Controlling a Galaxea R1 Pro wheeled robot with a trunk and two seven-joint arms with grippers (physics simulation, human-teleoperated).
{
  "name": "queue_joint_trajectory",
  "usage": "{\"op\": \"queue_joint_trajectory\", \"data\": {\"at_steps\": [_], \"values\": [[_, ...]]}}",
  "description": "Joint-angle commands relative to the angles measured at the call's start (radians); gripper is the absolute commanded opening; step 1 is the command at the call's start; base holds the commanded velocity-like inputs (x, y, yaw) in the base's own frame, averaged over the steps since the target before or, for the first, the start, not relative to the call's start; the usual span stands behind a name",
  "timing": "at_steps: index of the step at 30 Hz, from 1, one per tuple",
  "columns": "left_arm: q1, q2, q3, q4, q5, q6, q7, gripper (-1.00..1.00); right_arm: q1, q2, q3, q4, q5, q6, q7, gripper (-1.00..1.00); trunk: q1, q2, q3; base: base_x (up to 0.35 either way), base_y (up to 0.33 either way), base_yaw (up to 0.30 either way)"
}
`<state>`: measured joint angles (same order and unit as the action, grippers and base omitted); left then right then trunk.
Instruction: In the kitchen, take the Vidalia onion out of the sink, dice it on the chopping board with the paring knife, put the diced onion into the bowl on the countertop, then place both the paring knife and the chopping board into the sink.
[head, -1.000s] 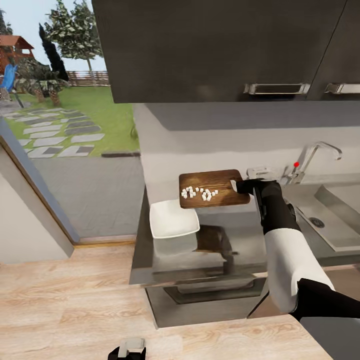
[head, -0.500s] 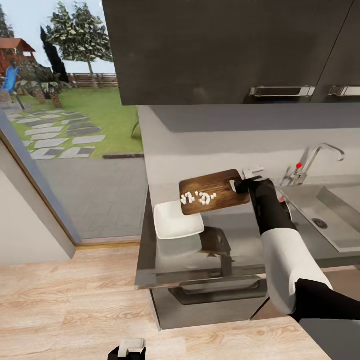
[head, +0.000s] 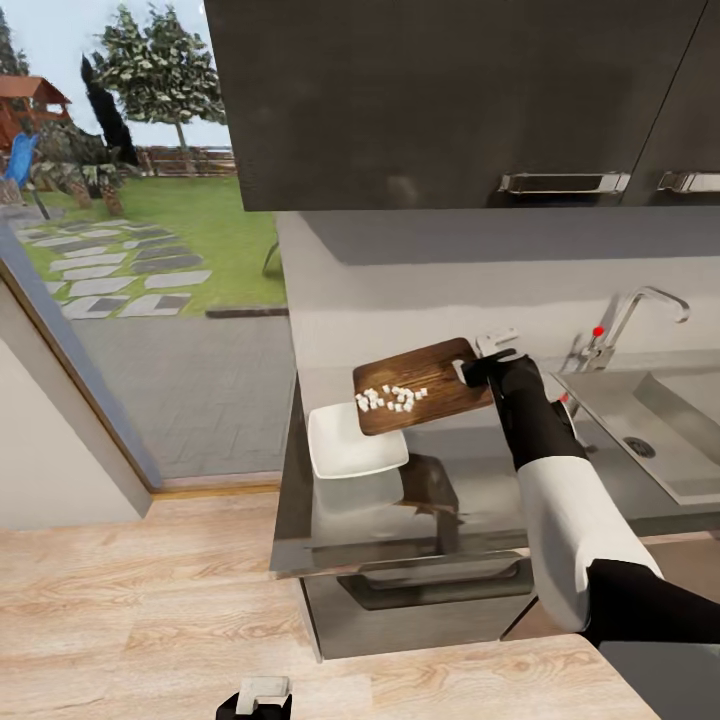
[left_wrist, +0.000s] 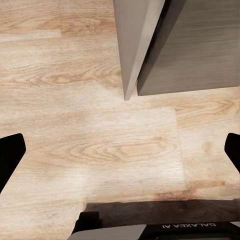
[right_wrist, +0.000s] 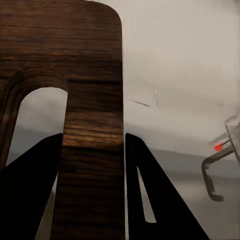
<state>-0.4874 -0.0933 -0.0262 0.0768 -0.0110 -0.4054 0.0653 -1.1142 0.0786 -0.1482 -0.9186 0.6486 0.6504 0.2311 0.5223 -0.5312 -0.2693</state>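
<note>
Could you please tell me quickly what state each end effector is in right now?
Left end effector: open, holding nothing, above the wooden floor.
Right end effector: shut on the chopping board, gripping its handle end, diced onion on top.

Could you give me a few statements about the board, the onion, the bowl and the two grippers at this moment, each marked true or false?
1. The right gripper holds the chopping board by its handle end. True.
2. The diced onion already lies in the bowl. False: the bits lie on the board and the bowl shows none in it.
3. The board lies flat on the countertop. False: it is lifted and tilted, its low end over the bowl.
4. The left gripper is open over the wooden floor. True.
5. The tap has a small red knob. True.
</note>
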Motion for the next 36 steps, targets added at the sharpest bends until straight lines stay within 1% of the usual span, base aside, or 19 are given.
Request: {"op": "queue_joint_trajectory", "data": {"at_steps": [1,2,3,11,14,16,17,20,31,33,34,35,36], "values": [[-0.002,0.0,-0.003,0.005,-0.002,-0.007,0.005,1.0,-0.001,0.001,-0.001,-0.001,0.011,0.002,0.01,-1.0,0.0,-0.002,-0.002,0.0,0.0,0.0],[-0.002,0.0,-0.003,0.005,-0.002,-0.007,0.005,1.0,-0.001,0.001,0.013,-0.004,0.011,0.006,0.01,-1.0,0.0,-0.002,-0.002,0.0,0.0,0.0],[-0.002,0.0,-0.003,0.005,-0.002,-0.007,0.005,1.0,-0.001,0.001,0.017,-0.006,0.011,0.007,0.01,-1.0,0.0,-0.002,-0.002,0.0,0.0,0.0],[-0.002,-0.001,-0.003,0.004,-0.002,-0.007,0.005,1.0,-0.001,0.001,0.026,-0.025,0.012,0.012,0.009,-1.0,0.0,-0.002,-0.002,0.0,0.0,0.0],[-0.002,-0.001,-0.003,0.004,-0.002,-0.007,0.005,1.0,-0.001,0.0,0.055,-0.041,0.013,0.014,0.008,-1.0,0.0,-0.002,-0.002,0.0,0.0,0.0],[-0.002,-0.002,-0.003,0.004,-0.002,-0.007,0.005,1.0,-0.001,0.0,0.067,-0.046,0.013,0.016,0.008,-1.0,0.0,-0.002,-0.002,0.0,0.0,0.0],[-0.002,-0.002,-0.003,0.004,-0.002,-0.007,0.005,1.0,-0.001,0.0,0.074,-0.049,0.014,0.03,0.009,-1.0,0.0,-0.002,-0.002,0.0,0.0,0.0],[-0.002,-0.002,-0.003,0.004,-0.002,-0.007,0.005,1.0,-0.001,0.0,0.078,-0.053,0.014,0.045,0.009,-1.0,0.0,-0.002,-0.002,0.0,0.0,0.0],[-0.002,-0.001,-0.003,0.005,-0.002,-0.007,0.005,1.0,-0.001,0.0,0.085,-0.054,0.016,0.048,0.0,-1.0,0.0,-0.002,-0.002,0.0,0.0,0.0],[-0.002,-0.001,-0.003,0.005,-0.002,-0.007,0.005,1.0,-0.001,0.0,0.09,-0.054,0.029,0.048,-0.013,-1.0,0.0,-0.002,-0.002,0.0,0.0,0.0],[-0.002,-0.002,-0.003,0.004,-0.002,-0.007,0.005,1.0,-0.001,0.0,0.092,-0.054,0.047,0.048,-0.022,-1.0,0.0,-0.002,-0.002,0.0,0.0,0.0],[-0.002,-0.002,-0.003,0.004,-0.002,-0.007,0.005,1.0,-0.001,0.0,0.095,-0.054,0.078,0.048,-0.029,-1.0,0.0,-0.002,-0.002,0.0,0.0,0.0],[-0.002,-0.002,-0.003,0.004,-0.002,-0.007,0.005,1.0,-0.001,0.001,0.098,-0.054,0.088,0.048,-0.03,-1.0,0.0,-0.002,-0.002,0.0,0.0,0.0]]}}
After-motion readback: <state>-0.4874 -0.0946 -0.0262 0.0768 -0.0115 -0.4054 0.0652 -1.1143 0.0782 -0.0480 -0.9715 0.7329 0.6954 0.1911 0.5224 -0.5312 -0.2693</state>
